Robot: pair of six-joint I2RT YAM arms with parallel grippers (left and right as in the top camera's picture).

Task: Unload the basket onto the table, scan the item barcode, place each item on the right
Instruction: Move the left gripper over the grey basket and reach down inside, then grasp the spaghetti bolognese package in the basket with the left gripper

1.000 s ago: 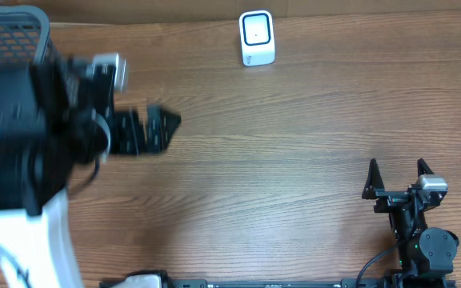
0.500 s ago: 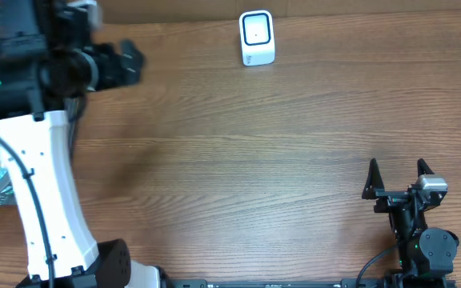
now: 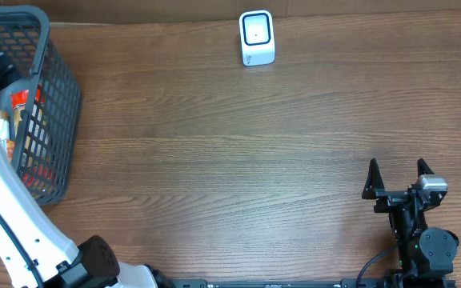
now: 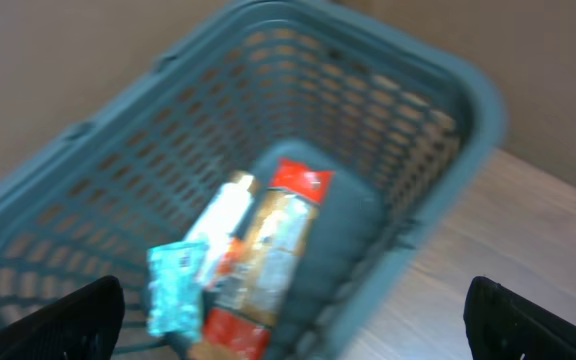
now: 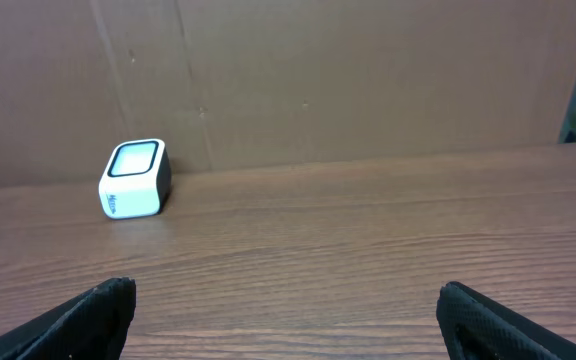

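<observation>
Three items lie in the grey basket (image 4: 398, 70) at the far left of the counter (image 3: 214, 160). There is a red-and-tan packet (image 4: 273, 235), a white tube (image 4: 220, 212) just beside it, and a teal sachet (image 4: 173, 285) against the tube's near end. The view is blurred, so no barcode can be made out on any of them.

The left fingers (image 4: 68, 315) hang above the basket's open mouth, spread wide with nothing between them. That looks like a set-up for reaching down, with the spread wide enough to straddle the packet, which sits topmost and roughly central below them. Which item gets chosen is only a guess.

Over on the near right, the right fingers (image 3: 372, 178) are also apart and empty. They point toward the far edge and look parked out of the way.

The white scanner (image 3: 257, 38) stands alone at the far edge, about midway along and well apart from the basket and both arms. Its window is turned upward, which suits an item being held over it from above, and the bare wood around it leaves either arm a free approach.

By my read the task is at its very first step, with nothing lifted and nothing near the scanner yet. The basket's walls could crowd a wide grip on the way down.
</observation>
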